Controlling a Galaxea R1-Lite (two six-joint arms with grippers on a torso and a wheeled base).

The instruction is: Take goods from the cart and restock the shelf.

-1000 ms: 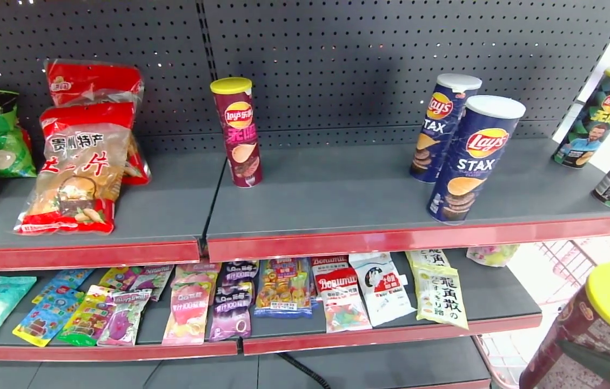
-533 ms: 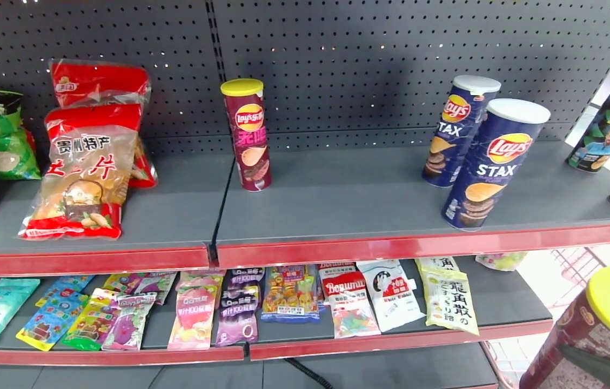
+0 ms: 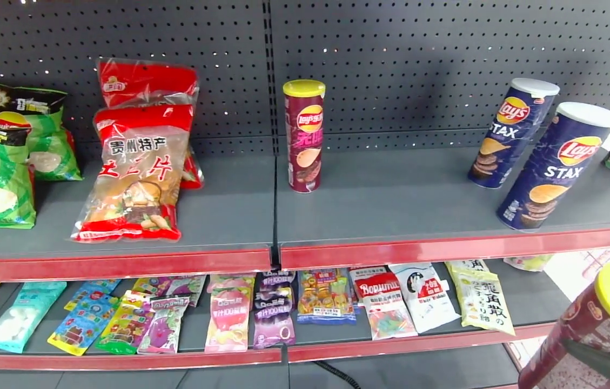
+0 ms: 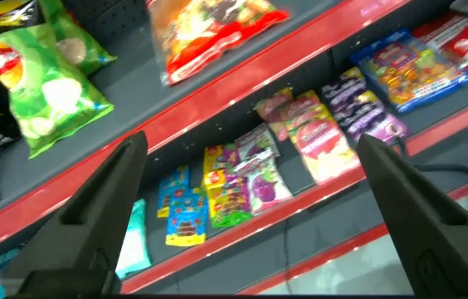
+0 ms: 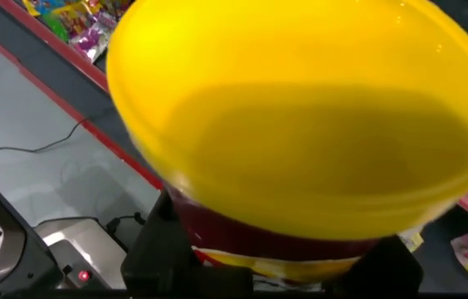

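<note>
Gripping one yellow-lidded can between its fingers is the right gripper. On the left gripper, two fingers gape apart.

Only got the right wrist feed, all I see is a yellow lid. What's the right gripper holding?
Observer: A maroon chip can with that yellow lid, clamped in the right gripper at the head view's lower right corner, not on any shelf.
Operator: Any matching stock up there?
Observer: Yes, one matching maroon can stands upright near the middle of the upper shelf, with bare shelf between it and the blue cans to its right.
Operator: Left arm busy?
Observer: No, the left gripper is open and empty, facing the candy packets on the lower shelf.
</note>
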